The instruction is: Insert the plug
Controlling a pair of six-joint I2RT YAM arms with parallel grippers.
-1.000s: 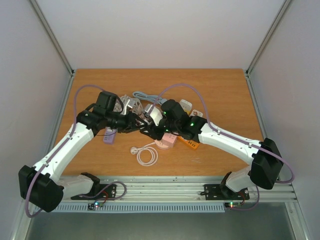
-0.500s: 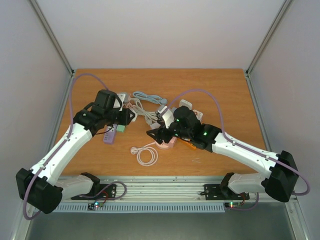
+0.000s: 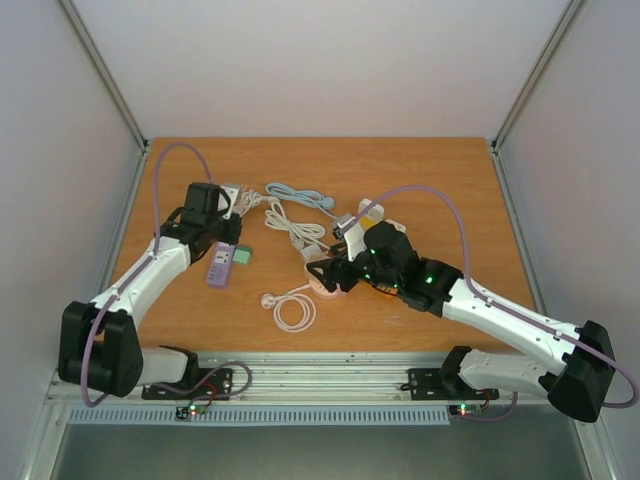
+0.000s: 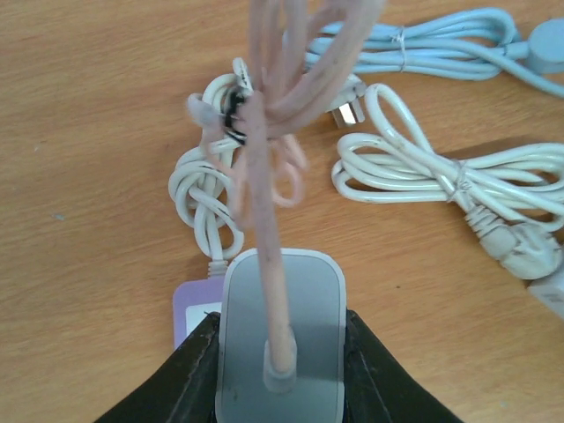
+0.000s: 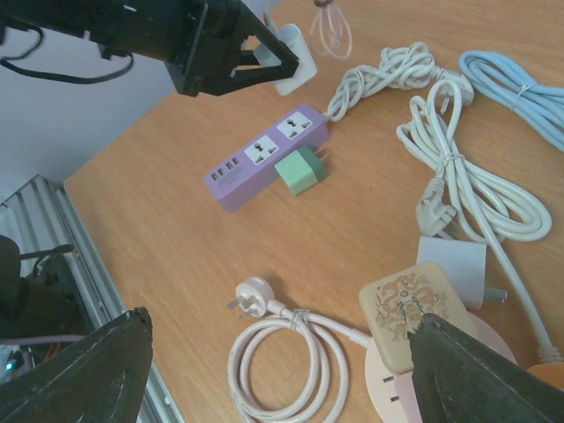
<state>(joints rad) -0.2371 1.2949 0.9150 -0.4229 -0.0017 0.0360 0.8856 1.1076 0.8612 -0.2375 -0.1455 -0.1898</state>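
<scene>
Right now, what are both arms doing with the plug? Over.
Left gripper: jaws shut on grey plug, near purple strip, not inserted. Right gripper: jaws open, empty. Green adapter lies beside strip, sockets uncovered.

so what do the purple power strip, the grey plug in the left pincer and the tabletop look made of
Purple power strip: moulded plastic by the look, smooth matte lilac shell, white socket faces.
Grey plug in the left pincer: likely plastic too, rounded corners, faint even sheen.
Tabletop: wood-grain surface, perhaps laminate or veneer; the grain looks flat and uniform.
</scene>
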